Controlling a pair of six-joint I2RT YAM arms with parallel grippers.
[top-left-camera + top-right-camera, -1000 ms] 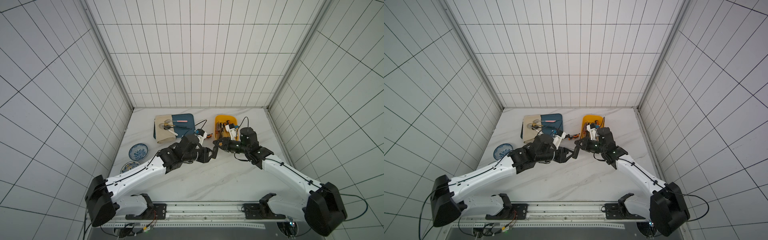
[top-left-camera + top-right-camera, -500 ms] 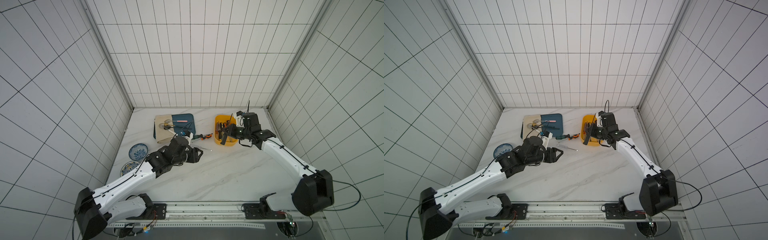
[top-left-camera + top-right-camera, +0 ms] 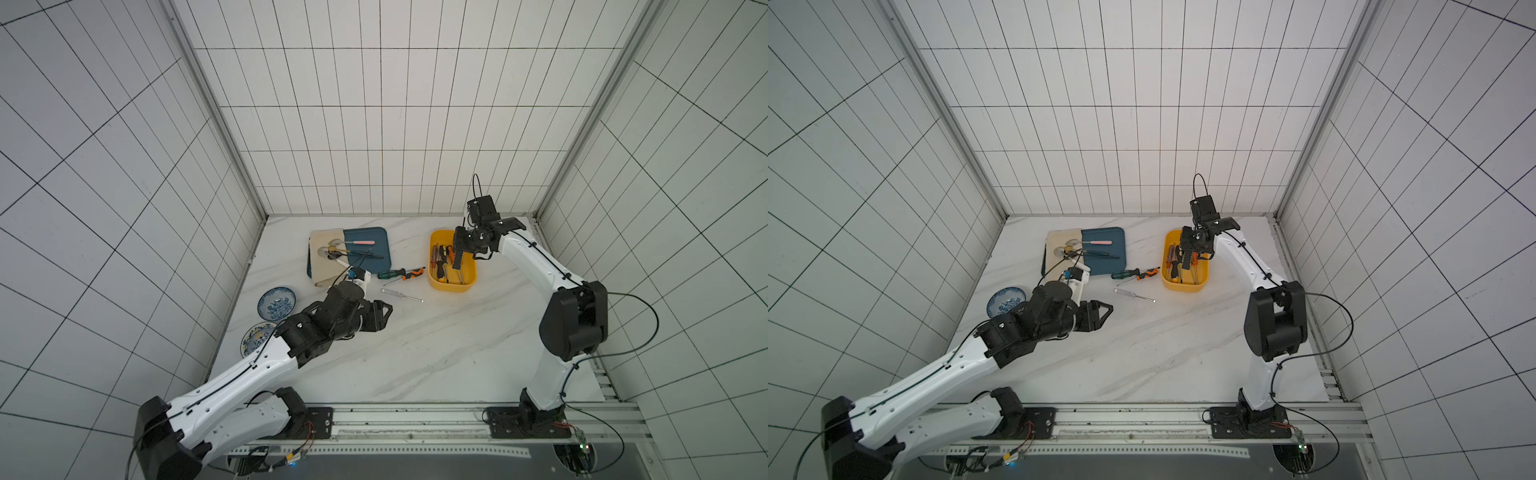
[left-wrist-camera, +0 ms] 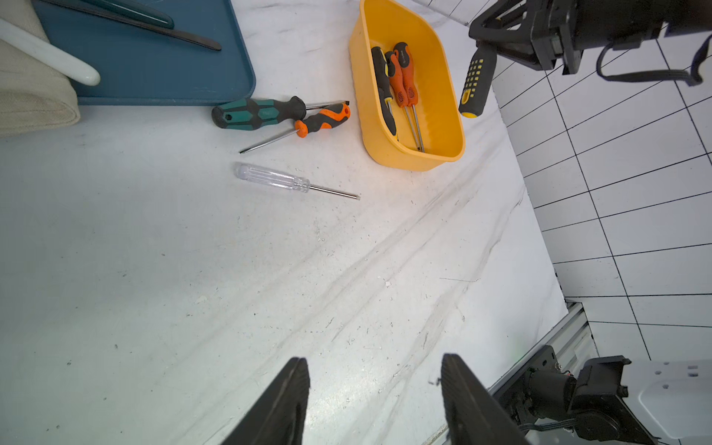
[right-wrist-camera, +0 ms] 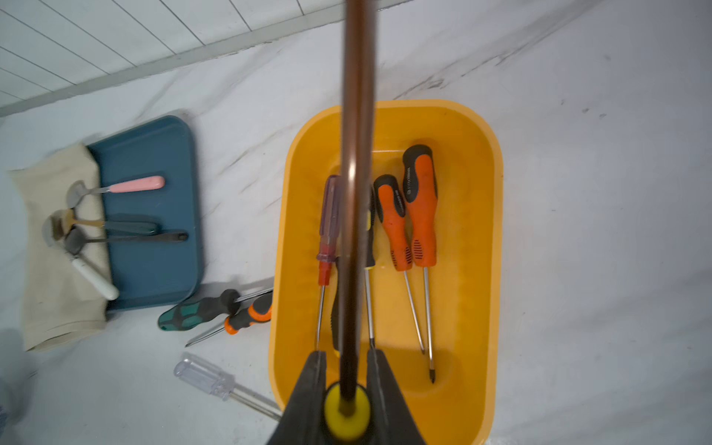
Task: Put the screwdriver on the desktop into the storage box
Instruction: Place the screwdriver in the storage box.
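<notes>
My right gripper [image 5: 346, 354] is shut on a black-and-yellow screwdriver [image 4: 476, 83], which hangs upright over the yellow storage box [image 3: 469, 266]. Its shaft [image 5: 356, 154] runs up past the wrist camera. Several screwdrivers lie inside the box [image 5: 477, 231]. On the white marble desktop [image 3: 415, 345], left of the box, lie three more: a green-and-black one [image 3: 392, 273], an orange-and-black one [image 3: 413, 273] and a clear-handled one [image 3: 401, 294]. My left gripper [image 4: 375, 370] is open and empty, hovering above the desktop short of the clear-handled screwdriver [image 4: 273, 178].
A dark blue tray [image 3: 378, 259] holding spoons lies at the back, partly under a beige cloth [image 3: 322, 270]. Two patterned plates [image 3: 276, 302] [image 3: 255, 338] sit by the left wall. The metal rail [image 3: 415, 415] carrying both arm bases runs along the front edge.
A second ago both grippers met at mid-table. My right arm has since swung the black-and-yellow screwdriver back over the box. My left arm has drawn back toward the front left, its jaws wider.
</notes>
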